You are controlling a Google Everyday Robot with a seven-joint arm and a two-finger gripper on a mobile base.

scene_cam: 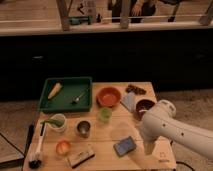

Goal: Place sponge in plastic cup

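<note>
Sponge [125, 146] lies flat near the table's [102, 151] front edge, not yet lifted; the gripper [149, 148] hangs just beside it toward the front right corner, released and empty, so grasping and placing remain

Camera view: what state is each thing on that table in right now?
Flat blue sponge: lying on the wooden table, not held.
Gripper: open, empty, hanging beside the sponge.
Small green cup: upright.
Metal cup: upright.
Orange bowl: open side up.
Green tray: flat, holding a spoon.
</note>
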